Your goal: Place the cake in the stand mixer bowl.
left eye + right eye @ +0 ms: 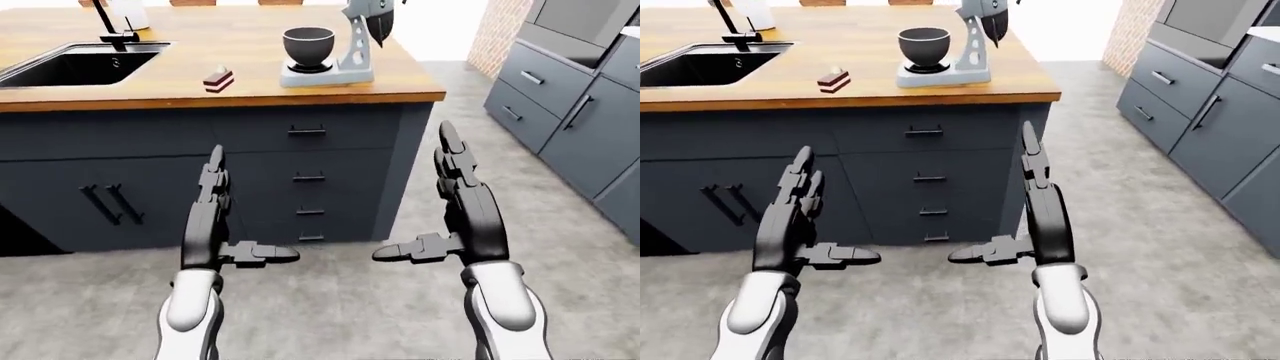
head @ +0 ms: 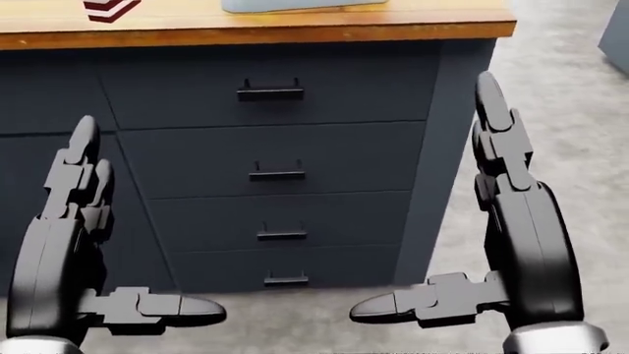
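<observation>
- We held our left hand (image 1: pixel 215 225) and right hand (image 1: pixel 455 217) up before the drawers (image 1: pixel 305 176) — both spread wide, fingers straight, thumbs pointing inward, gripping nothing.
- The cake (image 1: pixel 218 79) sat on the wooden counter (image 1: pixel 190 52), between the sink (image 1: pixel 70 64) and the mixer (image 1: pixel 350 45).
- The mixer bowl (image 1: pixel 308 46) stood upright on the mixer's base — just right of the cake.
</observation>
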You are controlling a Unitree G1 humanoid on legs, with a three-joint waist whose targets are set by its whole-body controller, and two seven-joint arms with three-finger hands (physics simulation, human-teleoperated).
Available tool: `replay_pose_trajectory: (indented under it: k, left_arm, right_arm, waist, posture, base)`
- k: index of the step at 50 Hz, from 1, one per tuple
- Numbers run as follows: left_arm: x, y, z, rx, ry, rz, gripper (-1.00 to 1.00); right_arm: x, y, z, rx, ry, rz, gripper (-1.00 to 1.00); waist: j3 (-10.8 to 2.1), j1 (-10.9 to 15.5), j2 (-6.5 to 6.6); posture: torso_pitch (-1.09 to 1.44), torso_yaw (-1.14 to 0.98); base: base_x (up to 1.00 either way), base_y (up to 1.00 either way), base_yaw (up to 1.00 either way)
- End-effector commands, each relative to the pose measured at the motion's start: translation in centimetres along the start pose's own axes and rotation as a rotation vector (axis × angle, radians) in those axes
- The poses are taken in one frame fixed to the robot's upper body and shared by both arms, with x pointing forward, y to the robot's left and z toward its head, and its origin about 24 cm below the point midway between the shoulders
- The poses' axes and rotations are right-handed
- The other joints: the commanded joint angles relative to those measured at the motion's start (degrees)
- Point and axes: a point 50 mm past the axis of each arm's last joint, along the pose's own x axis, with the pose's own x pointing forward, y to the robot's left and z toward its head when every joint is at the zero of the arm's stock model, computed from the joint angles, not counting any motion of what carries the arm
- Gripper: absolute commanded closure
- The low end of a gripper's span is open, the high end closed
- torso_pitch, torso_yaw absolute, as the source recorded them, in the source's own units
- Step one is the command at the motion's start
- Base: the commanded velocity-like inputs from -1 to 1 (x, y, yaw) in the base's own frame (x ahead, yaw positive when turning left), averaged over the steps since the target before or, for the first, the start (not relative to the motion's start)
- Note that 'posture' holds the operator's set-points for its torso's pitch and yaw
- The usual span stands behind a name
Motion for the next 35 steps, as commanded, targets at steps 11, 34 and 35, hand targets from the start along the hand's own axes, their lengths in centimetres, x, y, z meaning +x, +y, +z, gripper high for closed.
replay_pose_trajectory:
  k: [11,34,35]
  left_arm:
    - [-0.04,-0.14,1.31,0.0,-0.079,-0.002,-1.0]
    - [-0.1,-0.12,1.31,0.0,-0.08,-0.003,-1.0]
    - [-0.11,-0.1,1.32,0.0,-0.08,-0.003,-1.0]
  right_arm:
    - [0.07,-0.33,0.91,-0.01,-0.056,-0.017,-1.0]
    - [-0.11,-0.7,0.84,0.021,-0.066,-0.038,-1.0]
    - [-0.08,-0.76,0.78,0.021,-0.061,-0.042,-1.0]
  waist:
    - [-0.47,-0.5,2.07]
    - [-1.51,-0.29,2.43]
    - [-1.45,-0.25,2.32]
  posture:
    - [0.0,0.0]
    - [0.0,0.0]
    - [0.0,0.0]
  base:
    - [0.0,0.32,0.0]
    - [0.0,0.25,0.0]
    - [0.0,0.0,0.0]
